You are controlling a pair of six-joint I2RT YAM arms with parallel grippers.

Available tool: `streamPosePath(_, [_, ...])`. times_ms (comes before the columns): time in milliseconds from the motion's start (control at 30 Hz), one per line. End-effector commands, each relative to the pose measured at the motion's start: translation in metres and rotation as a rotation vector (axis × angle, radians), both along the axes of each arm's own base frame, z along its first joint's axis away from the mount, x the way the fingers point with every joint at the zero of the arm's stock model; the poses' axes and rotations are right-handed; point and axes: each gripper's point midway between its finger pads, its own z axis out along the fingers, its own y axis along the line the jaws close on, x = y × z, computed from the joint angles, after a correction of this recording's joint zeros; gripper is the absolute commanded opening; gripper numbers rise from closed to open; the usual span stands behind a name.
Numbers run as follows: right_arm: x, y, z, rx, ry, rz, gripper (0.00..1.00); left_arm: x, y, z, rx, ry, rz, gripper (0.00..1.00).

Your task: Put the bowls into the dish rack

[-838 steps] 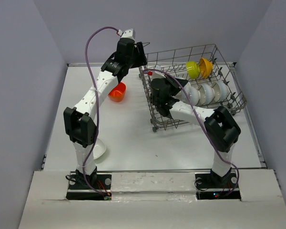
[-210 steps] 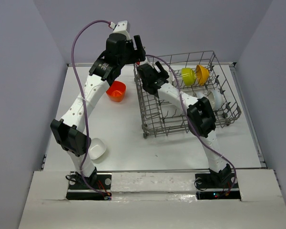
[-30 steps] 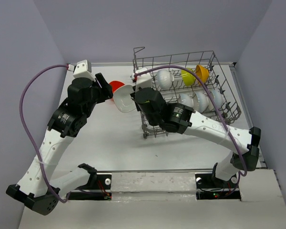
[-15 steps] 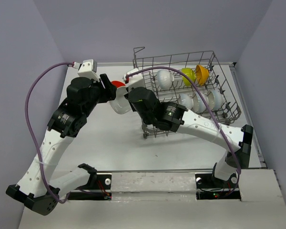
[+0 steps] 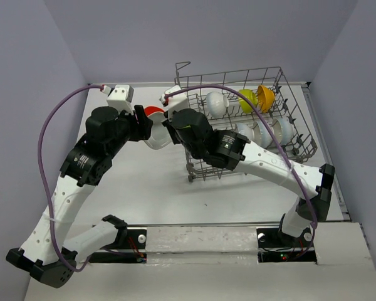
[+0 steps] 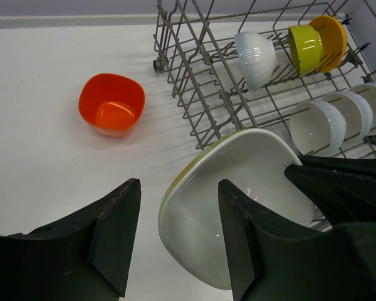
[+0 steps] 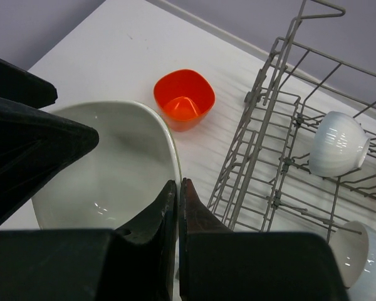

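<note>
There's the right pincer [image 7: 177, 186] clamped tight on the rim of a white bowl [image 7: 106, 166], holding it over the desk [image 5: 147, 185] just left of the dish rack [image 5: 200, 164], while the left pincer [image 6: 178, 188] stands open astride the opposite rim, contact unclear.

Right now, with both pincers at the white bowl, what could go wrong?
1. Only the right pincer pinches the white bowl, at its rim; the left pincer straddles it open. Releasing early could drop it.
2. The bowl hangs close beside the rack corner; a swing could knock it.
</note>
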Motion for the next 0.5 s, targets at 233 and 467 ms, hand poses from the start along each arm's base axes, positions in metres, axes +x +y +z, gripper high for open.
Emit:
streamPosePath(233, [-0.0086, -0.0018, 0.059, 0.125, -0.067, 0.073, 0.01, 0.0021, -0.0025, 0.0048, 0.043, -0.038, -0.044, 0.6])
streamPosePath(467, [-0.0107, -0.0033, 0.0564, 0.105, -0.067, 0.088, 0.01, 0.0012, -0.0027, 0.0087, 0.045, -0.041, -0.05, 0.39])
